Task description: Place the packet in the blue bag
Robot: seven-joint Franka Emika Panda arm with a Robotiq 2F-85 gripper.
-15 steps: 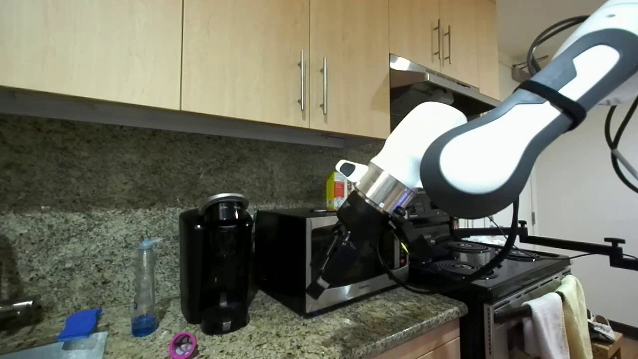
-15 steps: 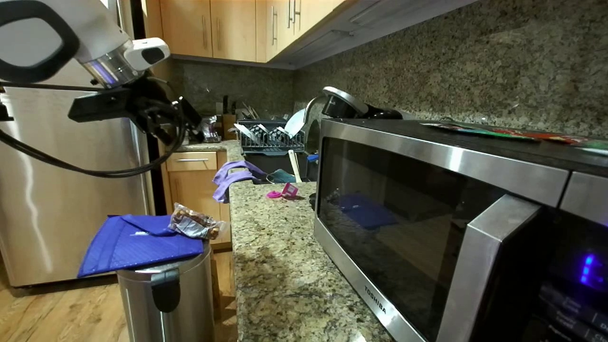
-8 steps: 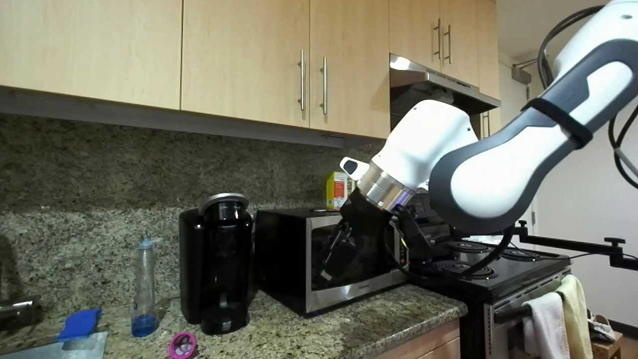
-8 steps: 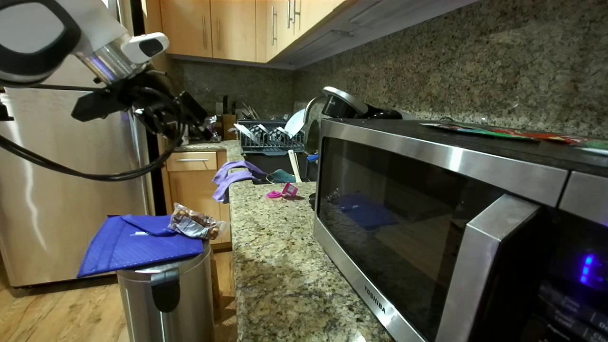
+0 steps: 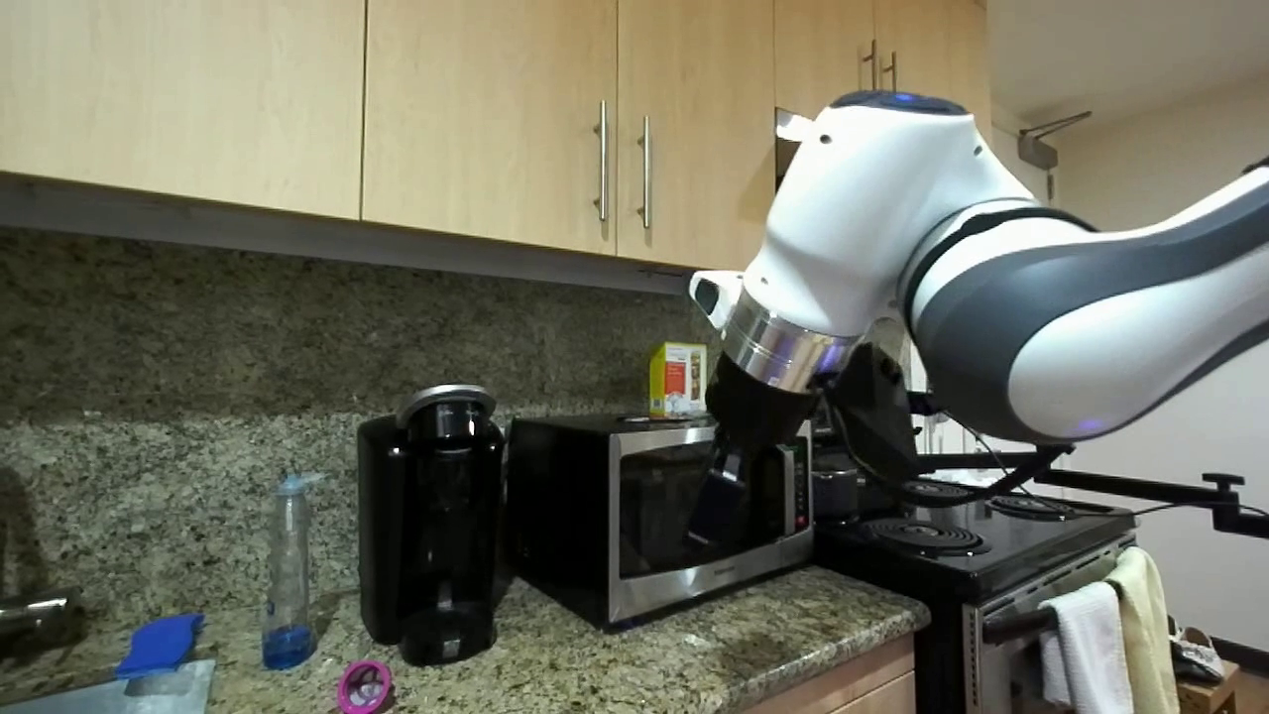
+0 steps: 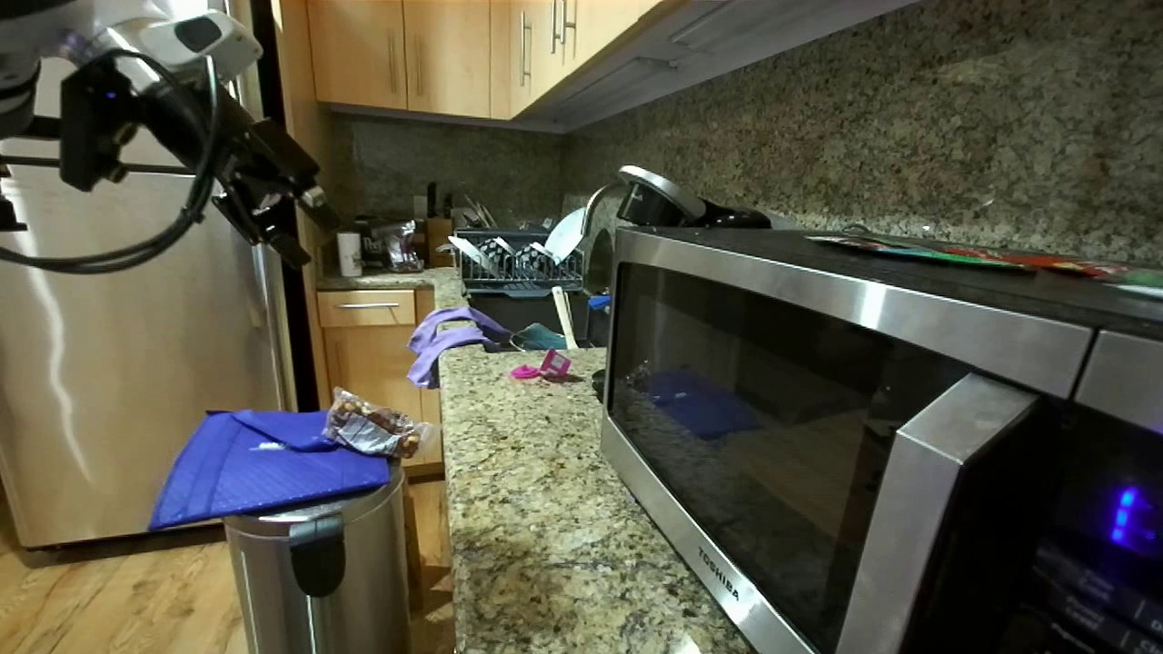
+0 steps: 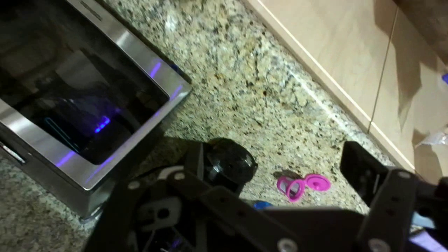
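The packet [image 6: 375, 427] lies loose atop the trash can [image 6: 374, 563], resting on the edge of a blue bag [image 6: 263, 477] spread flat across the lid, its outer end jutting past the fabric on the trash can's counter side. No mouth can be made out on the bag, and the pick-up looks not yet done.

Trouble could start at that edge: an approach slightly wide could push the packet off the trash can and into the gap before the counter [image 6: 527, 518]. The bag, which overhangs the trash can on the fridge [image 6: 118, 363] side, could slide away if the grip pinches fabric along with film. Flat as it seems, it may also offer no way in, leaving the packet merely perched on top.

The claw [image 6: 304, 232] hangs well above the level of the trash can, its two fingers [image 7: 360, 171] spread apart with nothing between them. The packet sits lower than the claw and well apart from it; how squarely one lines up over the other, the views do not settle. In the wrist view, aimed at the counter beside the trash can, only a scrap of clear plastic [image 7: 435, 138], probably the packet's tip, shows beyond a finger at the margin.
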